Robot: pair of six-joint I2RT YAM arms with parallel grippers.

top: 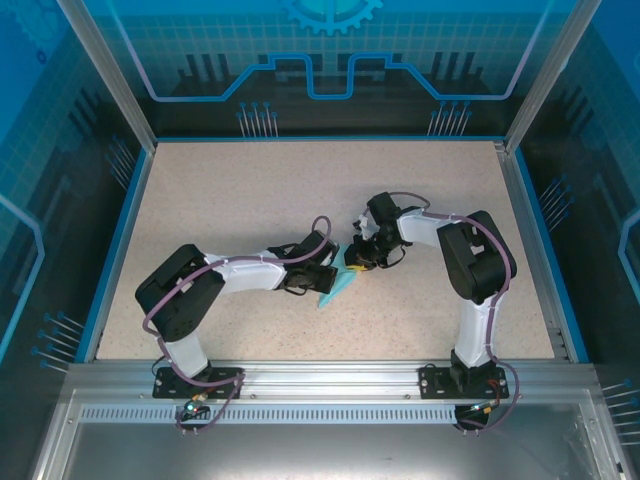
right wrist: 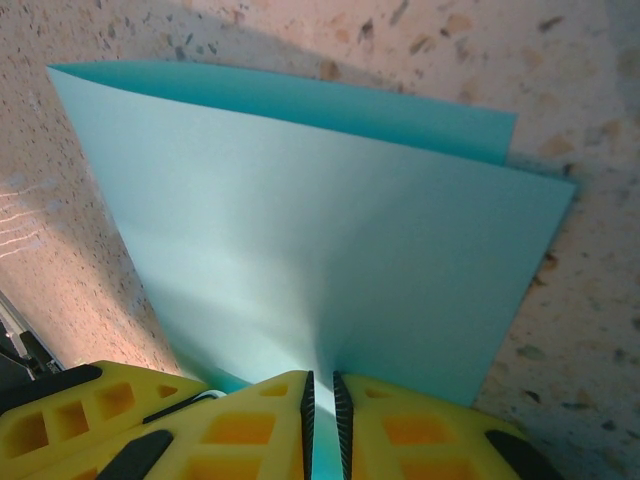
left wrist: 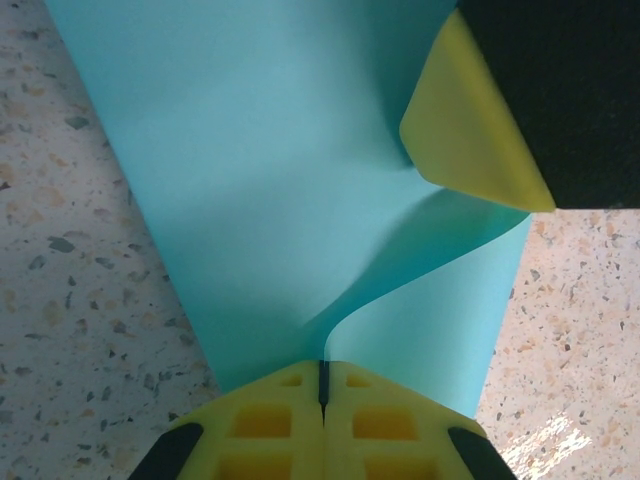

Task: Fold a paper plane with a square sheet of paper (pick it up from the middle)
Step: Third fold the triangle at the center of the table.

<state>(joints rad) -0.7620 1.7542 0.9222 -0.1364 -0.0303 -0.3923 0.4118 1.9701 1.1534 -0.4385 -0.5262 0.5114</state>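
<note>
Turquoise square sheet of paper [top: 336, 288], one, folded double, sits between two grippers near the centre of the table [top: 230, 190]. At 6 o'clock in its wrist view, the left gripper [left wrist: 323, 375] pinches it, jaws closed; the right gripper [right wrist: 320, 385] has it between its jaws, still part open. Right wrist view reveals two layers; left wrist view, a curled bend and a yellow finger [left wrist: 470, 130] at 2 o'clock.

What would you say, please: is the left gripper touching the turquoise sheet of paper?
Touching. In the left wrist view the left gripper is shut on the sheet of paper, whose edge is pinched between its jaws.
</note>
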